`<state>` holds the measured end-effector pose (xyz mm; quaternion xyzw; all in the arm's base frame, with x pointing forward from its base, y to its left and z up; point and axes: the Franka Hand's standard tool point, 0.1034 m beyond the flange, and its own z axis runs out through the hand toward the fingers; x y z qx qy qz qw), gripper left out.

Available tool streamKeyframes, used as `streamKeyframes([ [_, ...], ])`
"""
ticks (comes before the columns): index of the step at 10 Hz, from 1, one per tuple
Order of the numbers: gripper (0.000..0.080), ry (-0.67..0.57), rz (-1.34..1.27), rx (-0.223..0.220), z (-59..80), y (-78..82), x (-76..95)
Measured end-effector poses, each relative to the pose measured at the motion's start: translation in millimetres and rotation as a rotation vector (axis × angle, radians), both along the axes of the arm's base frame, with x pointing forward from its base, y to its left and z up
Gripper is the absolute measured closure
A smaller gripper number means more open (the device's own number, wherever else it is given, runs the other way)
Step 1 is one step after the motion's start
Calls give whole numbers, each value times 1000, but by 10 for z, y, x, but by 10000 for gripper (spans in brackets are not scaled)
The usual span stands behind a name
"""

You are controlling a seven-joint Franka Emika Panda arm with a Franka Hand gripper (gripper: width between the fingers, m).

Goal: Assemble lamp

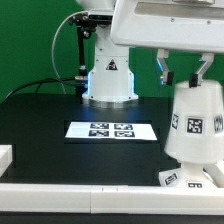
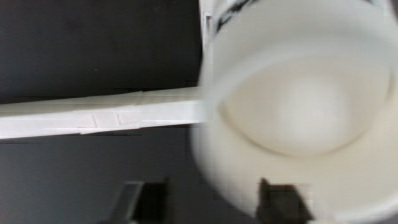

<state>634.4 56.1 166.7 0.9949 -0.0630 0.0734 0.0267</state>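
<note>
The tapered white shade (image 1: 195, 120) stands upright at the exterior view's right, with square tags on its side. It sits on top of a wider white tagged part, the lamp base (image 1: 190, 178). The bulb is hidden. My gripper (image 1: 184, 72) hangs just above the shade's top, with its jaws nearly closed and nothing between them. In the wrist view the shade (image 2: 294, 110) is a big blurred white round shape. My gripper (image 2: 214, 200) shows there with its two dark fingertips (image 2: 143, 200) at the shade's edge.
The marker board (image 1: 112, 129) lies flat on the black table in the middle. The white robot pedestal (image 1: 108, 75) stands behind it. A white rail (image 1: 80, 190) runs along the table's front edge, also in the wrist view (image 2: 98, 112). A white block (image 1: 5, 155) sits at the left edge.
</note>
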Motion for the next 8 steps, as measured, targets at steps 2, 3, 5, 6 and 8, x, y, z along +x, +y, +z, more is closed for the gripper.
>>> streamKeyframes([
  [2, 427, 0, 0, 0, -1, -1, 0],
  [3, 213, 13, 10, 0, 13, -10, -14],
  [5, 131, 81, 45, 31, 221, -120, -71],
  [6, 109, 98, 58, 69, 334, -268, -82],
  [8, 102, 121, 54, 94, 375, -493, -100],
])
